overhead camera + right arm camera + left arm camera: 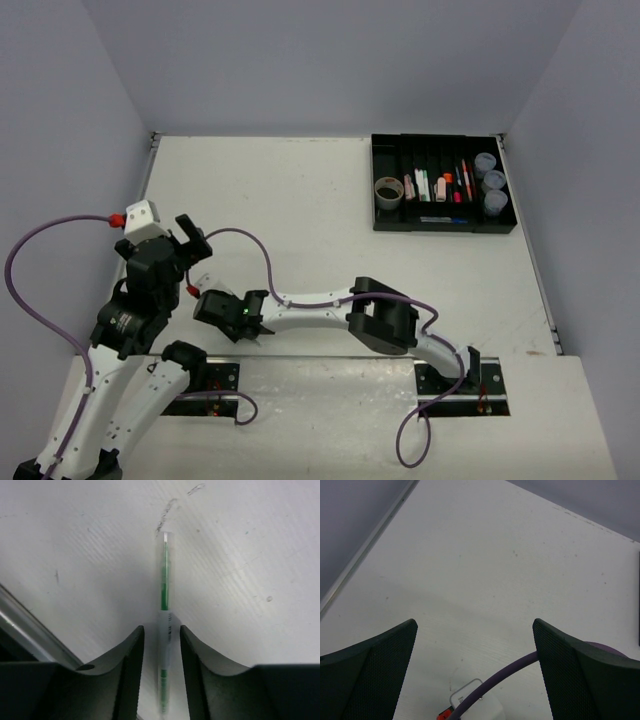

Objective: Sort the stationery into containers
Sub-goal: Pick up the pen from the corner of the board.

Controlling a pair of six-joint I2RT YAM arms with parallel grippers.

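Note:
A thin green pen with a clear barrel [164,575] lies on the white table between the two fingers of my right gripper [161,628]. The jaws are open, with a small gap on each side of the pen. In the top view my right gripper [228,315] is low at the near left and hides the pen. My left gripper [190,240] is raised just behind it, open and empty [475,625]. The black compartment tray [440,226] stands at the far right. It holds a tape roll [388,192], several pens and highlighters [440,182] and three bluish tubs [494,181].
A purple cable [515,666] runs under my left gripper, over the right wrist's white camera housing [470,692]. A metal rail [30,630] lies close to the near side of my right gripper. Grey walls enclose the table on three sides.

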